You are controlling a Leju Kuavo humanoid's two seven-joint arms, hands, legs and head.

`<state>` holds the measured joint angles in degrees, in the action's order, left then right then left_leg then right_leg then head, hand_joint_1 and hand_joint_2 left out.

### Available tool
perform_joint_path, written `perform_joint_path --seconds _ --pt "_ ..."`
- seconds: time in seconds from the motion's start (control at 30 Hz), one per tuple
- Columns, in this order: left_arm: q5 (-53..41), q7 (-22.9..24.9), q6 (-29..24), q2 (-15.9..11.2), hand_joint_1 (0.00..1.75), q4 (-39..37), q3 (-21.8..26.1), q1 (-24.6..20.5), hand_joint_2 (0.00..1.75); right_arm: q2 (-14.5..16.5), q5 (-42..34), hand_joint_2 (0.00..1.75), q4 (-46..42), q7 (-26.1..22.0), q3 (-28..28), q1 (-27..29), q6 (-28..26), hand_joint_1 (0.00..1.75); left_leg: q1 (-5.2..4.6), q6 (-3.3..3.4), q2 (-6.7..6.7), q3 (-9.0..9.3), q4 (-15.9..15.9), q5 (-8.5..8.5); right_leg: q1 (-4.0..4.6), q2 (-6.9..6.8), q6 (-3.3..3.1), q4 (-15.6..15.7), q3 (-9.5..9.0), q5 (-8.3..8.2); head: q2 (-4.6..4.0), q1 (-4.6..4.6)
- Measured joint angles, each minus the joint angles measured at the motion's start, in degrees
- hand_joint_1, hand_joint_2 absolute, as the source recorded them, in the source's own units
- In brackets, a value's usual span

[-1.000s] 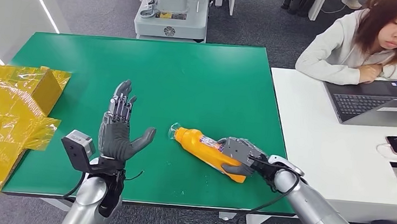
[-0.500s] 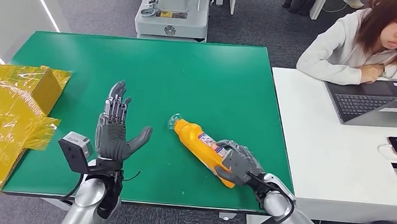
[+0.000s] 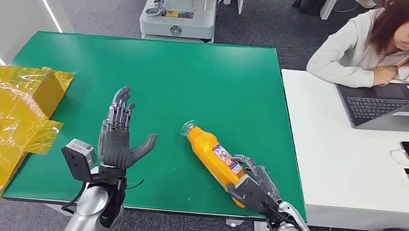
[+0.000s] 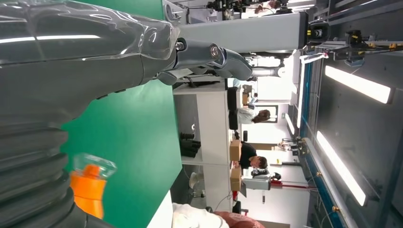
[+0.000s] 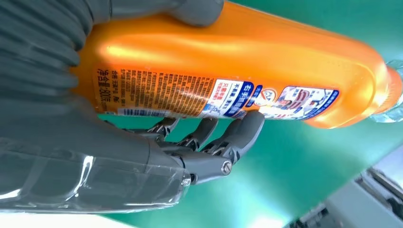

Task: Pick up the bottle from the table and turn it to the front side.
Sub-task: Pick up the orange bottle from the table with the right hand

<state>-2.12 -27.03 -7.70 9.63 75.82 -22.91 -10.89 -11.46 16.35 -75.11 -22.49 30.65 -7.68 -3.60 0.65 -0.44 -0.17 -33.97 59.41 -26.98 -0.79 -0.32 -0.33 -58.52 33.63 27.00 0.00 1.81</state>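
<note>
Bottle point(image 3: 213, 158) sits gripped at its base in your right robot hand point(image 3: 252, 188) near the green tabletop's point(image 3: 194, 81) front edge, cap pointing away. Your left robot hand point(image 3: 118, 136) stands upright, released, fingers apart.

The orange bottle point(image 5: 247, 61) is showing its printed label point(image 5: 214, 92) in the right wrist view, carrying a barcode and rows of small Chinese print too fine to read. One line is giving a net-content figure that looks like 800, though the digits are blurring. A blue and white brand panel sits beside it, unreadable.
</note>
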Motion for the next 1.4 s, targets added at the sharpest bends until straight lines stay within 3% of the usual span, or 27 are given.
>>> perform_joint_path --seconds 0.43,0.73,1.13,1.4 --pt "-1.5 -0.3 1.1 -0.6 0.0 -0.6 0.0 -0.2 1.75 0.7 3.4 1.75 -3.2 -3.2 -3.8 1.9 -6.1 1.75 0.0 0.0 0.02 -0.02 0.0 0.01 0.0 0.02 0.0 0.0 0.04 0.0 0.0 0.01" --pt "0.9 0.2 5.7 -1.4 0.0 -2.8 0.1 -2.3 1.75 1.1 8.2 1.75 -4.8 -5.2 -4.2 0.4 -11.5 1.75 0.0 0.0 0.03 -0.03 0.0 0.01 0.0 0.03 -0.01 0.0 0.04 -0.01 0.0 0.01" --pt "5.9 3.8 15.5 -2.9 0.0 -11.1 1.4 -10.3 1.75 2.8 10.5 1.75 -4.1 -7.7 -2.3 -10.7 -14.0 1.75 0.0 -0.01 0.06 -0.04 0.0 0.1 0.0 0.04 -0.02 -0.1 0.05 -0.07 0.0 0.01" --pt "12.5 6.3 24.8 -3.1 0.0 -23.5 2.7 -19.3 1.75 6.7 10.9 1.75 -2.1 -7.2 3.1 -19.2 -15.0 1.75 0.01 -0.08 0.05 -0.06 0.0 0.15 0.01 0.05 -0.06 -0.1 0.11 -0.09 0.0 0.02"
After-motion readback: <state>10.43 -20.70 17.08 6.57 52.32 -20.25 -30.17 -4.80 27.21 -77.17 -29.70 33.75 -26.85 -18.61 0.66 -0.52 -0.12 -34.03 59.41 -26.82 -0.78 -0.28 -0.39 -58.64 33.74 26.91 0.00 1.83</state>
